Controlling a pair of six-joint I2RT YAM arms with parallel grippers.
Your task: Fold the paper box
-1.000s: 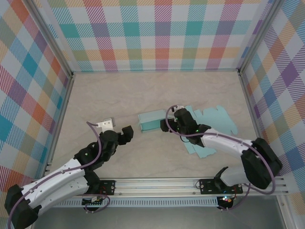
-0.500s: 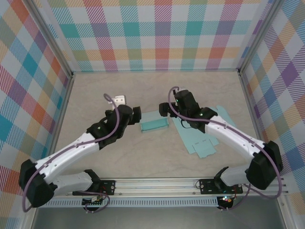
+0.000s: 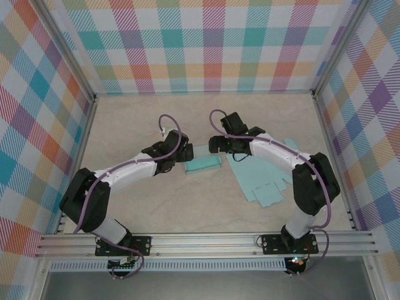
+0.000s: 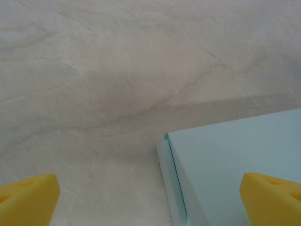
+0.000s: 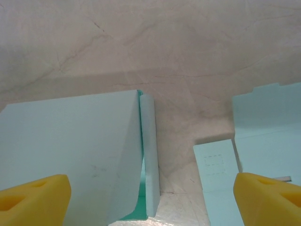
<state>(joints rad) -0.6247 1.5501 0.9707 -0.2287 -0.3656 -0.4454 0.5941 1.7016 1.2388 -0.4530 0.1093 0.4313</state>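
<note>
— Nearest the arm bases?
— A flat teal die-cut cardboard blank (image 3: 265, 184), spread on the pale marbled tabletop (image 3: 137, 125) at four o'clock from the half-folded teal paper box (image 3: 202, 165), just beside its right end with a strip of table between
— And the box?
— Mid-table, lying low, with a narrow side flap (image 5: 149, 155) along its right edge
— Beyond it?
— At ten o'clock of the box, the left gripper (image 3: 182, 152), yellow fingertips (image 4: 28, 197) spread wide and gripping nothing, straddling the box's left corner. At one o'clock, the right gripper (image 3: 214, 144), equally wide apart and empty, hanging over the right end
— Best way on?
— Probably: press the left end flat to stop any sliding, then pinch the narrow flap squarely at its crease, not on the panel. Close gently; thin card, likely to buckle or skid on that smooth top
</note>
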